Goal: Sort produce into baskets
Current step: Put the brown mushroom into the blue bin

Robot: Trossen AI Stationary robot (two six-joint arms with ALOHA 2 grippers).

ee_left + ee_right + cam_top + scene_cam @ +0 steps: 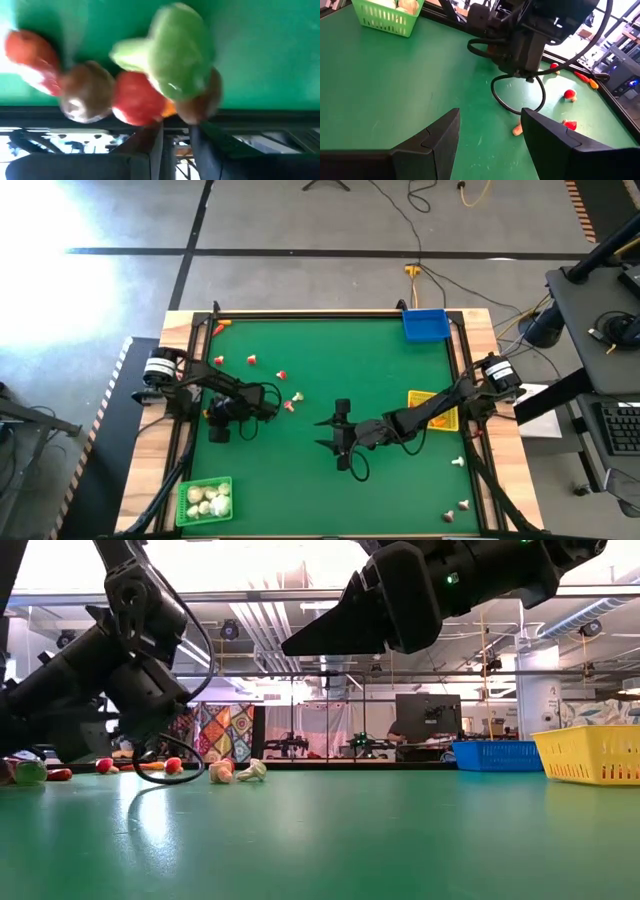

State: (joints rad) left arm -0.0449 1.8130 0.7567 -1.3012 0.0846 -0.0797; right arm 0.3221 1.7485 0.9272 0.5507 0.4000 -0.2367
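My left gripper [215, 422] is low over the table's left part, a looped cable beside it. A green piece [175, 55] fills its wrist view, with red pieces [134, 97] next to it; whether it touches them does not show. My right gripper [490, 145] hangs open above the table's middle [322, 433], holding nothing and pointing toward the left gripper. The green basket [205, 500], at the near left corner, holds whitish bulbs. The yellow basket [437, 412] lies partly under my right arm. The blue basket [425, 325] sits at the far edge.
Red-and-white pieces [252, 360] lie scattered on the mat beyond the left gripper, and one more [296, 398] and a pale piece lie between the grippers. An orange carrot [220, 327] lies in the far left corner. Several small pieces [458, 462] lie at the near right. A raised rail [330, 313] borders the table.
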